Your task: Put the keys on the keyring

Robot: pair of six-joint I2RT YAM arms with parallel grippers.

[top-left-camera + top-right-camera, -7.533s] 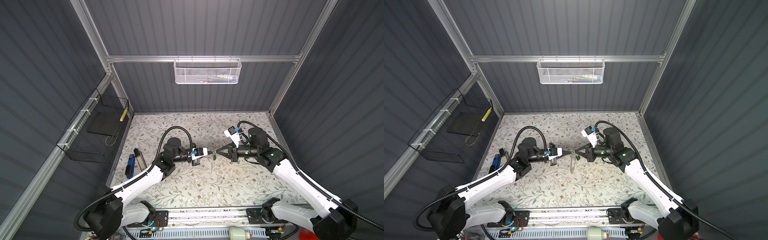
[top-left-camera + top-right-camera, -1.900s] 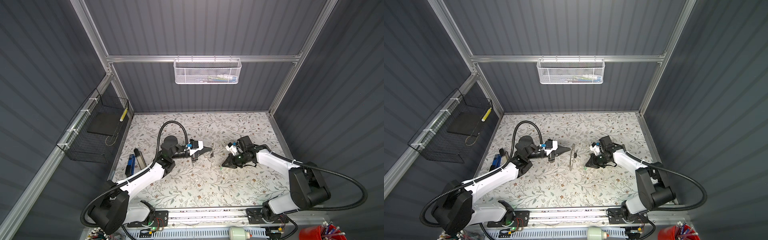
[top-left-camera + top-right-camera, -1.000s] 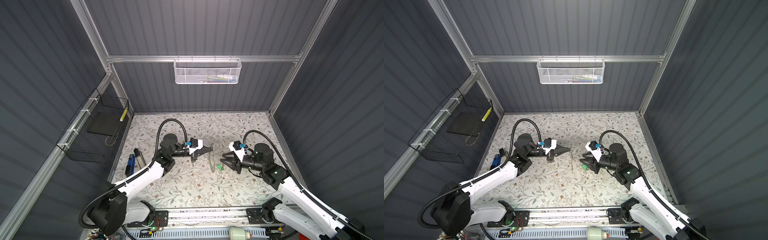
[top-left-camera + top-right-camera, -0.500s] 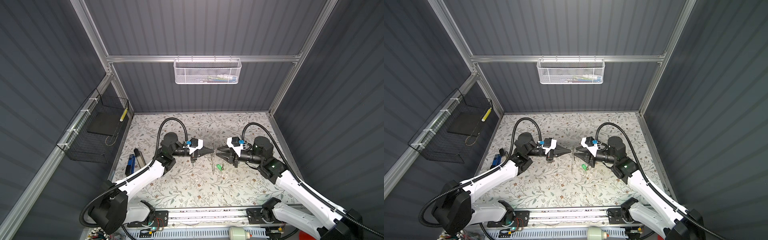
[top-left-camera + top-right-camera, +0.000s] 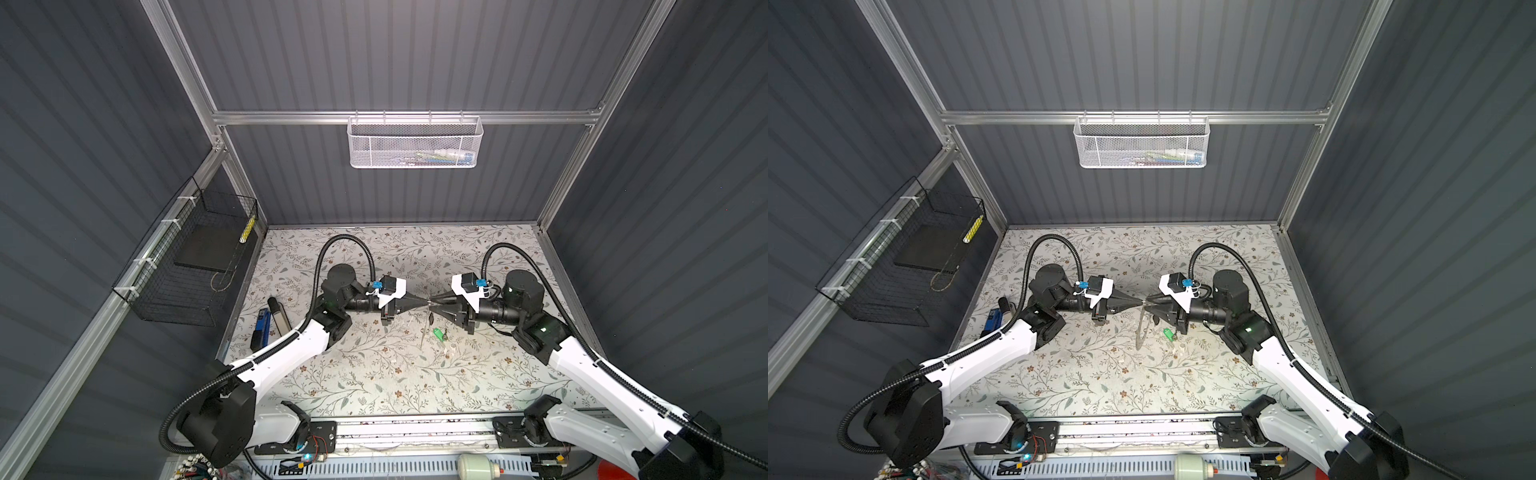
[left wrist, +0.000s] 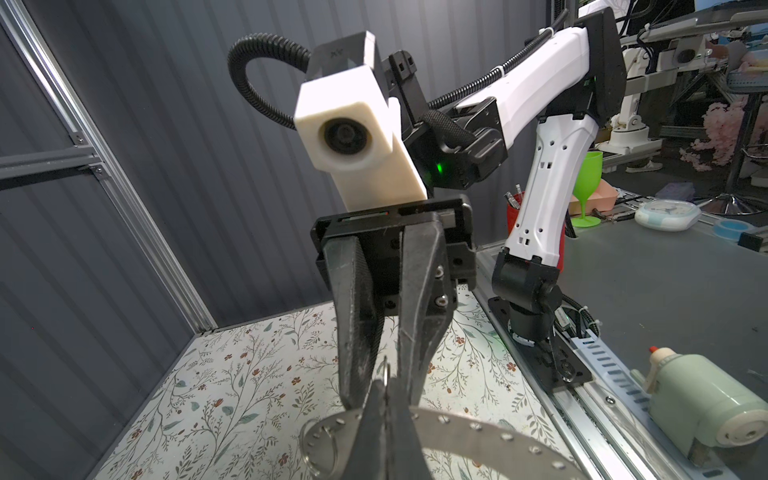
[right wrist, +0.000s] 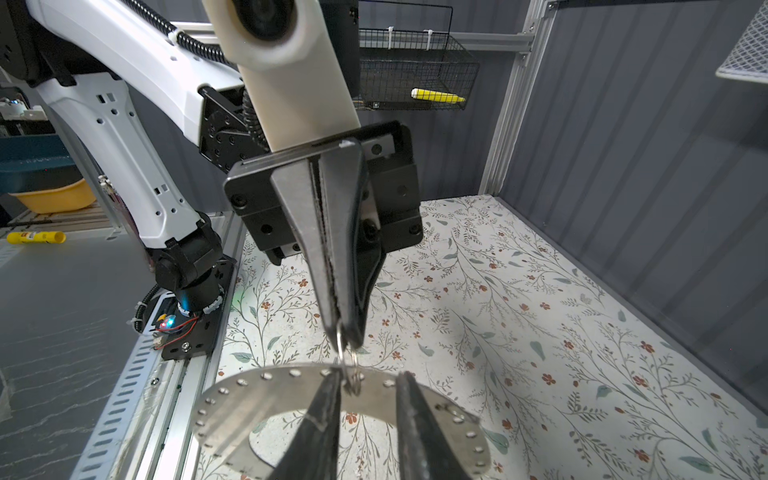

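My right gripper is back empty, half-open astride the flat grey metal keyring's small wire loop. The left gripper pinches that loop, so no key goes on yet.

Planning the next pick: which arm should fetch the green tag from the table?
Probably right. The right gripper has open, empty fingers, with the green tag nearest it. The left gripper is shut on the keyring by a wire loop, holding it up.

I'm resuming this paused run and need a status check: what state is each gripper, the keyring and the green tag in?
left gripper: shut on the wire loop of the keyring
right gripper: open, fingers either side of that loop
keyring: hanging on edge from the held loop
green key tag: lying on the table, apart from the keyring
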